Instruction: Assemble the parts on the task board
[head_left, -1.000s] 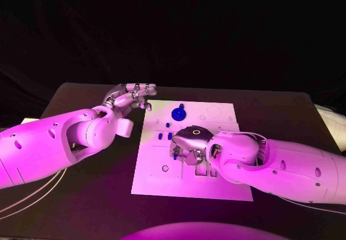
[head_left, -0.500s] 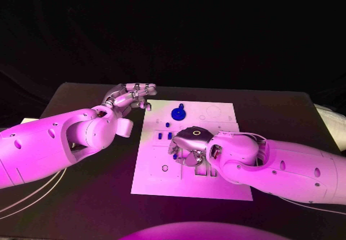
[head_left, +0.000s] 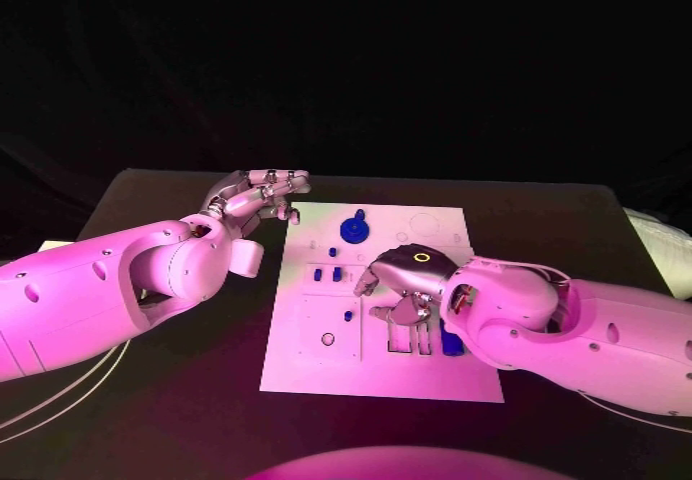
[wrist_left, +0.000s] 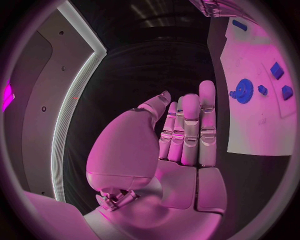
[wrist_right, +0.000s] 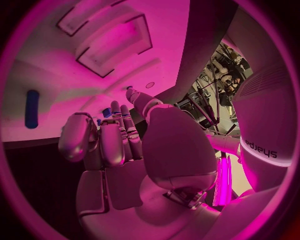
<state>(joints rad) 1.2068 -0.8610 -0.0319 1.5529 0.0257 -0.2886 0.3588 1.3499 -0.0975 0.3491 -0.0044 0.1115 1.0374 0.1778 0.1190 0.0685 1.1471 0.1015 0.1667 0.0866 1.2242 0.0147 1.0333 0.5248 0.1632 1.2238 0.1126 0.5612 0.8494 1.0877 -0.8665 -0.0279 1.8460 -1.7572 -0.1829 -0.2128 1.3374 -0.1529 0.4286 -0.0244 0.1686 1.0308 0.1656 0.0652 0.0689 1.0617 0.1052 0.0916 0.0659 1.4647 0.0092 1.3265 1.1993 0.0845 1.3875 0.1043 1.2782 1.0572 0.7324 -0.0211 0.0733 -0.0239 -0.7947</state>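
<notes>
Blue part (head_left: 453, 344) lies just beside the right hand's (head_left: 405, 285) fingers (head_left: 392, 313).

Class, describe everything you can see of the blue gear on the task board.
The blue gear is a round, toothed disc, plastic by its look, with a small knob at its centre. It lies flat near the far end of the white task board, a short blue tab showing at its far edge. Neither hand touches it; the left hand hovers off the board beside it.
</notes>
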